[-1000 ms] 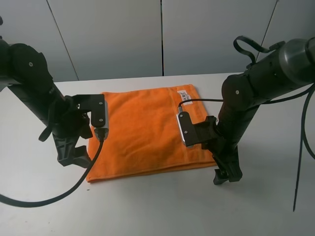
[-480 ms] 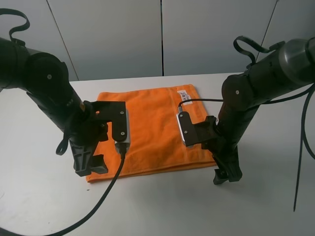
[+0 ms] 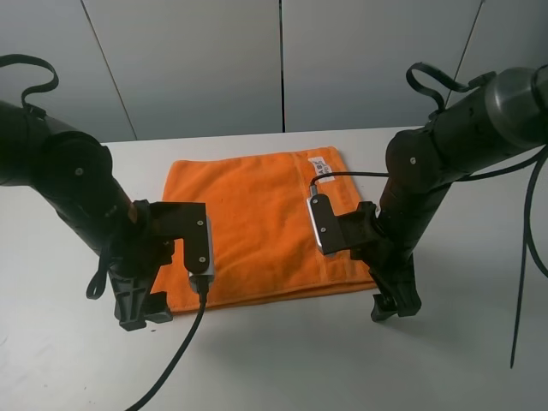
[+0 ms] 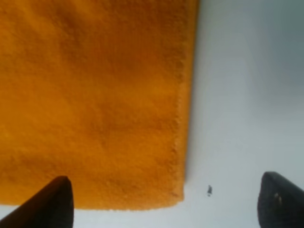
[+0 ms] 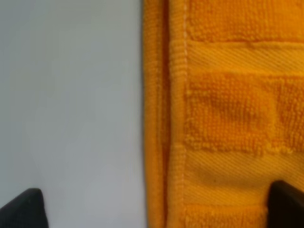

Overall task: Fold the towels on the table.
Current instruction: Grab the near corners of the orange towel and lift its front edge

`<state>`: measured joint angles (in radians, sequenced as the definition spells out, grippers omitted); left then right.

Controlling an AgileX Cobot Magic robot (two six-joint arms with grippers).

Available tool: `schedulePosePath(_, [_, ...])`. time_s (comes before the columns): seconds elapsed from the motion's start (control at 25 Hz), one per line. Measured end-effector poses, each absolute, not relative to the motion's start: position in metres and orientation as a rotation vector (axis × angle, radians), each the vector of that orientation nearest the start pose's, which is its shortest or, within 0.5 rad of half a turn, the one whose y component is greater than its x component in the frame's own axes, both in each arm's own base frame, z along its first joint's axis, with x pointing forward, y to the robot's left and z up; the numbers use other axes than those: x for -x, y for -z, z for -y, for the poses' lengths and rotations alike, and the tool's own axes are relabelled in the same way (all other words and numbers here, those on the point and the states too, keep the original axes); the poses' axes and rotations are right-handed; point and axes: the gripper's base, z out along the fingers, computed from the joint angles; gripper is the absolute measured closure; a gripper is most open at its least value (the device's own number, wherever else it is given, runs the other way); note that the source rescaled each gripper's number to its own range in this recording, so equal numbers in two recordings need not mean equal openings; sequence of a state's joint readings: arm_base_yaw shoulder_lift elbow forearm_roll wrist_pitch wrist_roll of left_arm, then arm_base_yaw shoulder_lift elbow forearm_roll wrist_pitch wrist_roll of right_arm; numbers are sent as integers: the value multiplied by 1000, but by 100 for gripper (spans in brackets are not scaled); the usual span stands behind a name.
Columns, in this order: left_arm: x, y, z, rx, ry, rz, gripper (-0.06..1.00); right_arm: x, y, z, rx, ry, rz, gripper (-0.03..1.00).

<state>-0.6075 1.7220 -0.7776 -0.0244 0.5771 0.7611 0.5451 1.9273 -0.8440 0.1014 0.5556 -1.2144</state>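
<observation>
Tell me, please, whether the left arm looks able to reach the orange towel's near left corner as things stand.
Probably yes: the left tool hangs open just over that corner of the towel, and nothing shows between them.

Your left arm (image 3: 60,175) and right arm (image 3: 454,137) are 2 matte black tubes with pale screws (image 3: 412,159), silver-edged camera boxes (image 3: 200,248) and looping black cables (image 3: 181,347).
</observation>
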Motion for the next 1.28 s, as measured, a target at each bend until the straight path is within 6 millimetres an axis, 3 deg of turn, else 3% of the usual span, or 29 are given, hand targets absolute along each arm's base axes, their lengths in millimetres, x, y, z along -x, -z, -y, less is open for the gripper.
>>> schedulePosePath(0.2, [-217,-119,152,-1794,7,-2368,-5,-247,-85,-156,2300,-72,-2082,-3])
schedulePosePath(0.4, [-222,-120,154,-1739,-10,-2343,-5,-247,-85,-156,2292,-73,-2086,-3])
schedulePosePath(0.72, [-212,-118,169,-1855,-41,-2243,-5,-247,-85,-156,2285,-75,-2090,-3])
schedulePosePath(1.28, [-214,-93,170,-1814,-68,-2339,-5,-247,-85,-156,2279,-77,-2096,-3])
